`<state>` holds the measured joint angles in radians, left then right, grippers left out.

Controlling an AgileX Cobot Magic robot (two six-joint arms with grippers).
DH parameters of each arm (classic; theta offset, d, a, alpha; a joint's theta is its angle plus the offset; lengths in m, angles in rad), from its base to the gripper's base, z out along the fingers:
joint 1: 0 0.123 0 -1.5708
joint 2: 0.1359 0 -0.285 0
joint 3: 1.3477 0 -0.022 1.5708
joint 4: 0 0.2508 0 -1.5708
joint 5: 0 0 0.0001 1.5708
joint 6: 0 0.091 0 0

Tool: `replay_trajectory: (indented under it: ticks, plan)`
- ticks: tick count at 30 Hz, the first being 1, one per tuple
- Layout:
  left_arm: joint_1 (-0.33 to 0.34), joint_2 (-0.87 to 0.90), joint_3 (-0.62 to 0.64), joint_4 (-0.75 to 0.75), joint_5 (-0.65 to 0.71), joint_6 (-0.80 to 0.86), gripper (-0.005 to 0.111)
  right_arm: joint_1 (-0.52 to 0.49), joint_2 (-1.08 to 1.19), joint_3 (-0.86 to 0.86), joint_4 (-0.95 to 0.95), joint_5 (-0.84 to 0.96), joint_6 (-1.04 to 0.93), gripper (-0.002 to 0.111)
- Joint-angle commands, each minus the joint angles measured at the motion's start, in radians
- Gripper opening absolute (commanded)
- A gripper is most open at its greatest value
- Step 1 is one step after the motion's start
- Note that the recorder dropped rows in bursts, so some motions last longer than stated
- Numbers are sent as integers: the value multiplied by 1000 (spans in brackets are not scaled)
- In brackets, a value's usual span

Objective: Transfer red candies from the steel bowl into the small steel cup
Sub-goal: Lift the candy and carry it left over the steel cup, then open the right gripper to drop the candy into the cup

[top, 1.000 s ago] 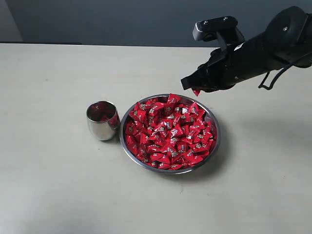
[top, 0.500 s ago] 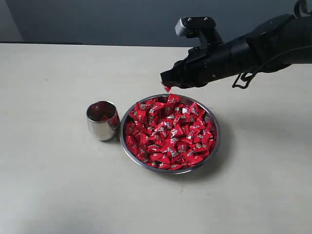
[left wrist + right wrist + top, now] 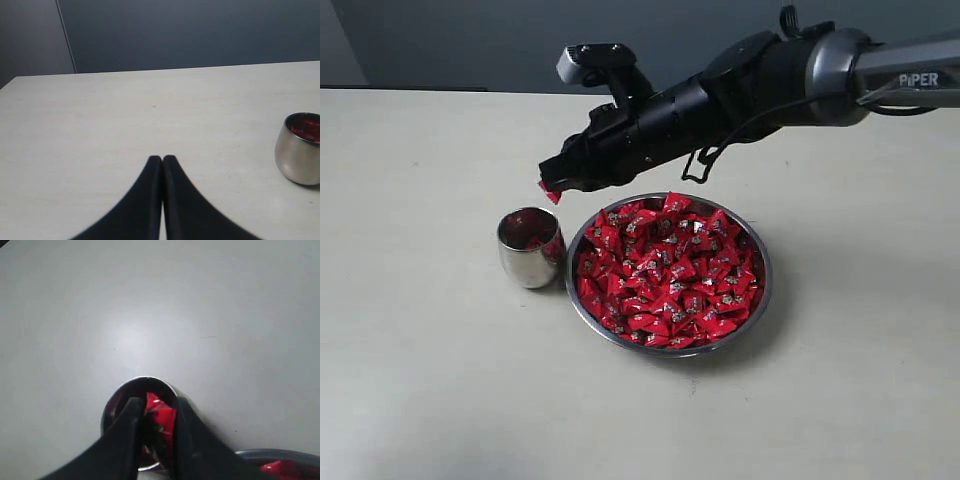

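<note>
The steel bowl (image 3: 760,262) sits mid-table, heaped with red candies (image 3: 665,272). Left of it stands the small steel cup (image 3: 528,250) with a few red candies inside; the left wrist view shows the cup (image 3: 297,155) at its edge. My right gripper (image 3: 552,190) reaches across from the right and hangs just above the cup's rim, shut on one red candy (image 3: 553,193). In the right wrist view that candy (image 3: 161,417) is pinched between the fingers, right over the cup's mouth (image 3: 120,392). My left gripper (image 3: 162,159) is shut and empty over bare table.
The pale table (image 3: 430,370) spreads around bowl and cup. A dark wall (image 3: 470,40) runs along the table's far edge. The right arm (image 3: 770,75) stretches over the bowl's far side.
My right gripper has carried the red candy leftward from above the bowl's far rim to just above the cup. The left gripper's earlier position is not shown.
</note>
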<state>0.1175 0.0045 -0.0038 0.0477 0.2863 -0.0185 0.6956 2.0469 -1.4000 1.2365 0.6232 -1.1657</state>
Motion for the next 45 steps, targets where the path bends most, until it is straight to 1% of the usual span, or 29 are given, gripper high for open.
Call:
replay_trajectory:
  ticks: [1, 10, 29, 38, 45]
  plan:
    - [1, -4, 4, -2, -2, -1, 0, 13, 28, -24, 3, 40, 15, -1]
    - [1, -4, 4, -2, -2, -1, 0, 43, 39, -31, 3, 44, 17, -1]
    - [1, -4, 4, -2, -2, -1, 0, 43, 49, -34, 6, 12, 17, -1]
    - [1, -4, 4, -2, -2, -1, 0, 44, 79, -34, 6, 14, 38, -1]
    - [1, -4, 4, -2, -2, -1, 0, 44, 80, -68, 5, 44, 44, -1]
